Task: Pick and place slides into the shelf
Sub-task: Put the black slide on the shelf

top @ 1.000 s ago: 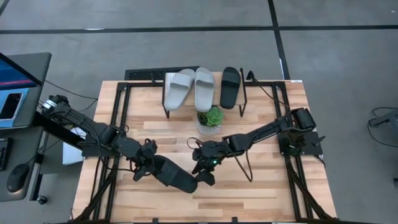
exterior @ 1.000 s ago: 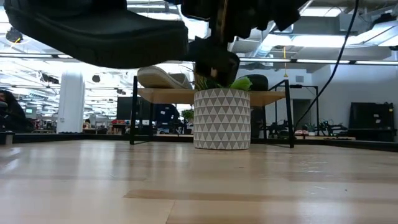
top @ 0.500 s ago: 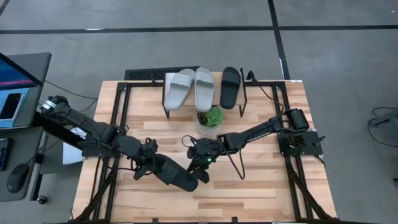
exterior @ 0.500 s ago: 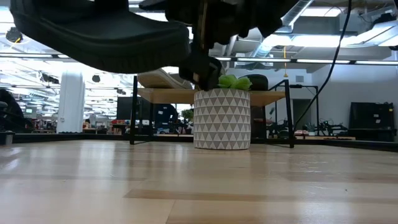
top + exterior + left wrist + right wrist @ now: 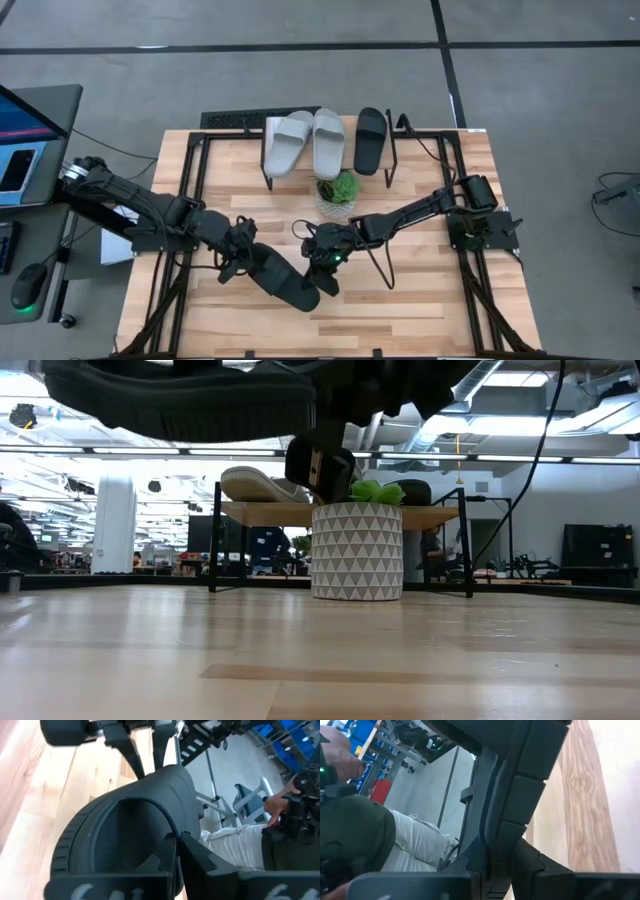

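A black slide point(image 5: 283, 282) hangs above the table's middle between my two grippers. My left gripper point(image 5: 243, 262) is shut on the end nearer the left arm. My right gripper point(image 5: 322, 275) has closed on its other end. The low view shows the slide point(image 5: 180, 400) well clear of the tabletop. At the table's far edge, the shelf point(image 5: 440, 516) carries two light grey slides point(image 5: 288, 142) point(image 5: 328, 142) and another black slide point(image 5: 370, 140), all lying flat on its plank top. My left gripper pinches the rim point(image 5: 172, 827) of the slide's end between its two fingers, coming from the table's left and slanting down. The slide reaches away from the fingers, lifted clear of the table and about level. My right gripper pinches the opposite end's edge point(image 5: 495, 837) between its two fingers, coming from the table's right and slanting down. Its own fingers hide the exact place.
A patterned white pot with a green plant point(image 5: 338, 192) stands on the table just in front of the shelf, close to the right arm. Black frame rails point(image 5: 190, 200) run along both table sides. A person sits beyond the table in the wrist views.
My right gripper has moved a little toward the table's left and shut on the slide's free end. In the low view the slide has risen and come level from a tilt.
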